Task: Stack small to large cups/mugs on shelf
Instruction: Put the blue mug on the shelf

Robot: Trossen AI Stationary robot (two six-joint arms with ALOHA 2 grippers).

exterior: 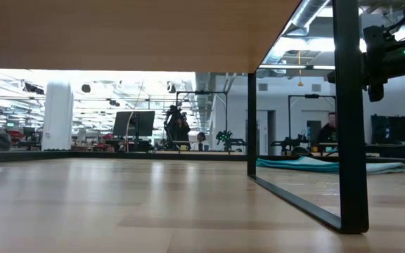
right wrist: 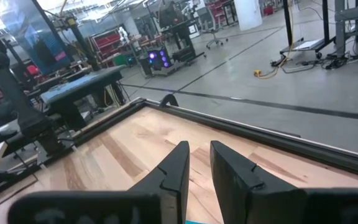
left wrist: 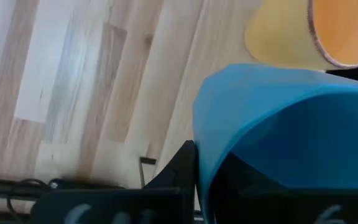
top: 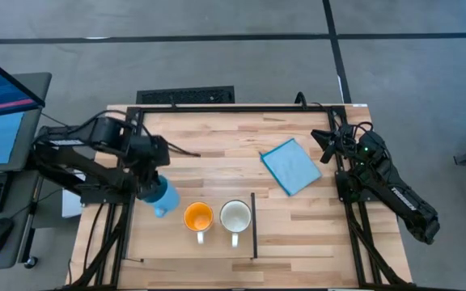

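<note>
**Left gripper carrying the light blue mug beside 2 waiting mugs**

The left gripper (top: 154, 187) is clenching the small light blue handled mug (top: 164, 198), holding it tilted just beside the small orange handled mug (top: 198, 217). The slightly larger white handled mug (top: 235, 216) is standing next to the orange one, close to the thin black strip (top: 253, 225) edging the light wooden shelf patch (top: 217, 174).

The right gripper (right wrist: 199, 165) is waiting at the table's right edge, near the flat light-blue square cloth (top: 291, 166), its fingers nearly closed on nothing.

These mugs are probably rigid, glazed and slippery, and chippable on contact. A grip across the rim wall is looking safest; nesting 1 inside another is calling for a slow, centred descent.
</note>
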